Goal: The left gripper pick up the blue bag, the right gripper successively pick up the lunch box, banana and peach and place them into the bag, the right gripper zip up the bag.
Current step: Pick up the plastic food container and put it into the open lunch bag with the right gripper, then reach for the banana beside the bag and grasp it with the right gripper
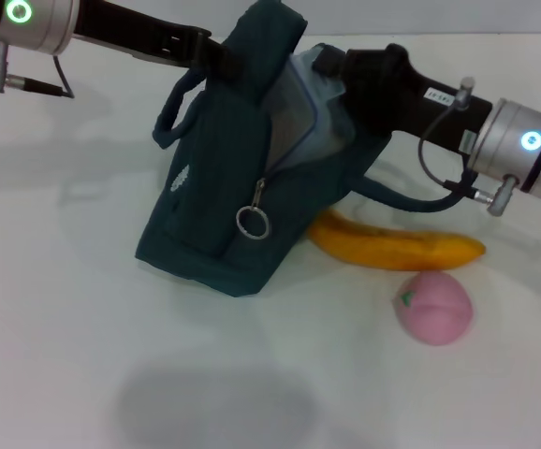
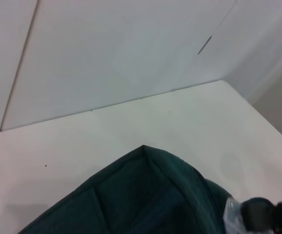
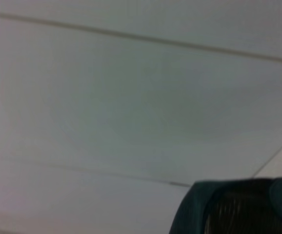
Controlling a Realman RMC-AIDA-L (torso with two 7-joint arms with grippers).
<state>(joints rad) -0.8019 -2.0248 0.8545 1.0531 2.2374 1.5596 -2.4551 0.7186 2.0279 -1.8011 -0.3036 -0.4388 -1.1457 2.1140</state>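
Observation:
The blue bag [image 1: 242, 178] stands tilted on the white table, its mouth open and its zip pull ring [image 1: 252, 222] hanging. My left gripper [image 1: 216, 54] is shut on the bag's top edge and holds it up. The bag also shows in the left wrist view [image 2: 146, 195]. My right gripper [image 1: 331, 65] reaches into the bag's mouth from the right, shut on the lunch box [image 1: 319, 108], whose clear edge shows in the left wrist view [image 2: 232, 214]. The banana [image 1: 397, 248] lies just right of the bag. The peach [image 1: 434, 307] sits in front of the banana.
The table [image 1: 83, 309] is white, with a pale wall behind it. Its far corner shows in the left wrist view [image 2: 221, 83]. A bag strap [image 1: 411, 198] hangs under the right arm, above the banana.

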